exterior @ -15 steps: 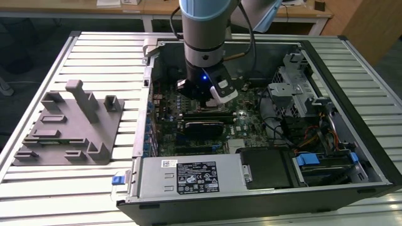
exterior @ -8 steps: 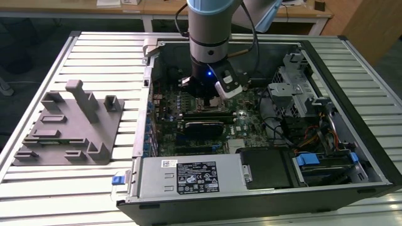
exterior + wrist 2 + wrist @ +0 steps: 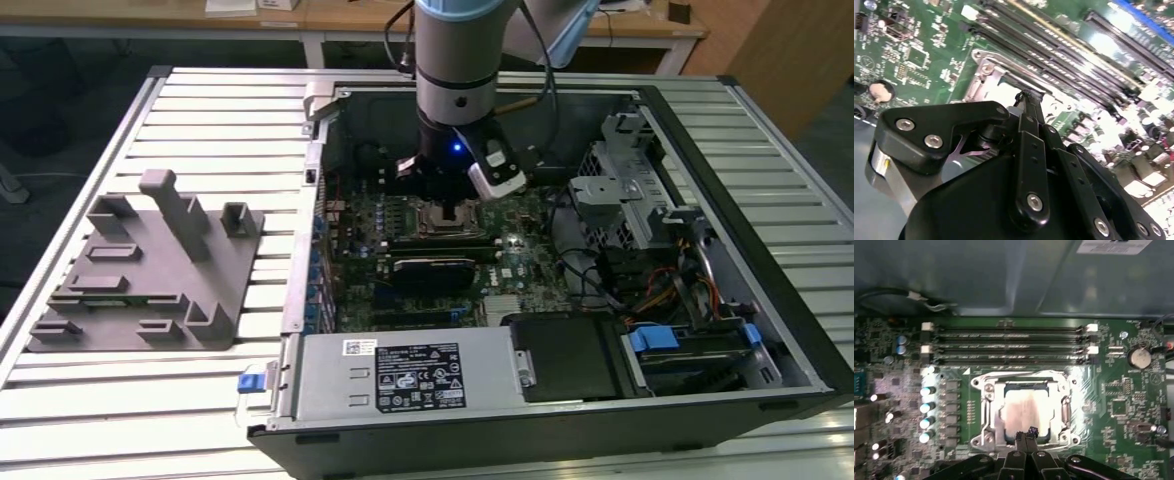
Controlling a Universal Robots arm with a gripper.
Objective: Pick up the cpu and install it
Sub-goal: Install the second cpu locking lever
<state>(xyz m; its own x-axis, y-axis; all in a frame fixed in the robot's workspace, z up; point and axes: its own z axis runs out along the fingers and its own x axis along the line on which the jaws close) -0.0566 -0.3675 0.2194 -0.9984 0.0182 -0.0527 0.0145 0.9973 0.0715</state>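
Note:
The cpu (image 3: 1023, 411) lies flat inside the metal-framed socket (image 3: 985, 416) on the green motherboard (image 3: 1114, 400), its silver top showing. My gripper (image 3: 1029, 432) is shut, its two black fingertips pressed together with nothing between them, right at one edge of the chip. In the second wrist view the closed fingers (image 3: 1026, 107) point down at the socket (image 3: 985, 82), with the pale chip (image 3: 1004, 92) just beyond them. In the exterior view the arm (image 3: 457, 90) stands upright over the socket (image 3: 445, 217) inside the open computer case (image 3: 747, 330).
Memory slots (image 3: 1009, 342) run along one side of the socket, capacitors (image 3: 928, 405) along another. A grey plastic fixture block (image 3: 147, 270) sits on the slatted table at the exterior view's left. Drive cage (image 3: 627, 190), cables and power supply (image 3: 400, 375) crowd the case.

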